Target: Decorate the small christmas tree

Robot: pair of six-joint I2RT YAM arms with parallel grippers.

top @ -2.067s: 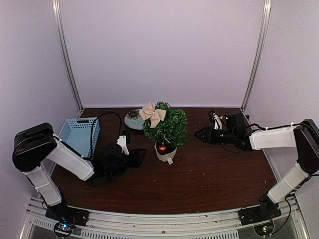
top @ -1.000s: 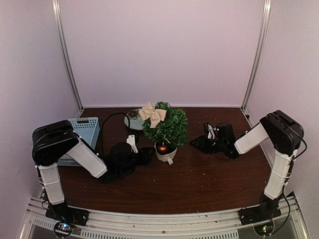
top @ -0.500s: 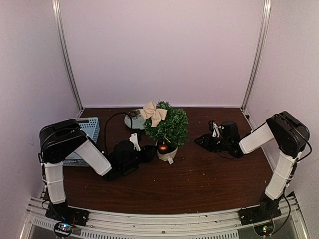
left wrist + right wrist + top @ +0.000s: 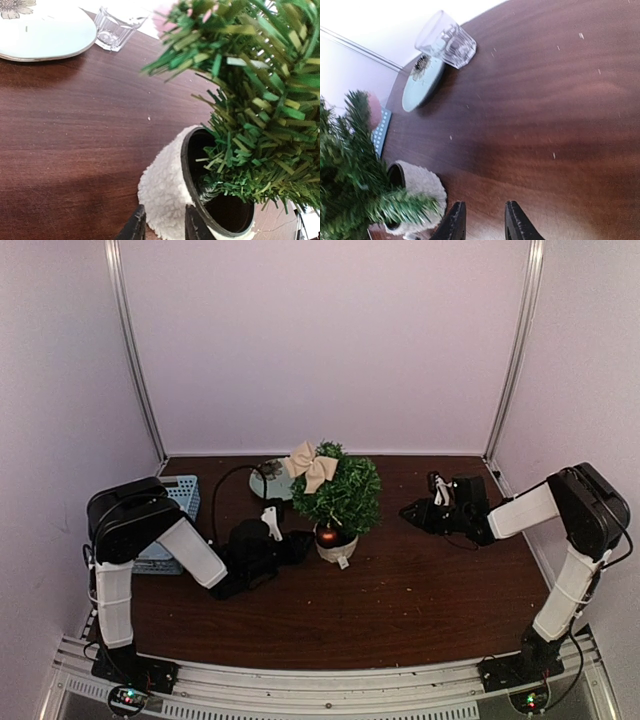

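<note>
Left wrist view: the small christmas tree point(image 4: 250, 100) runs off the top and right edges; the plate point(image 4: 45, 35) is cropped upper left.

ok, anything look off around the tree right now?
Nothing serious. The beige bow sits off to the upper left of the small christmas tree, not centred. Pale specks are scattered over the table. The pot is upright; both wrist views are rotated.
</note>
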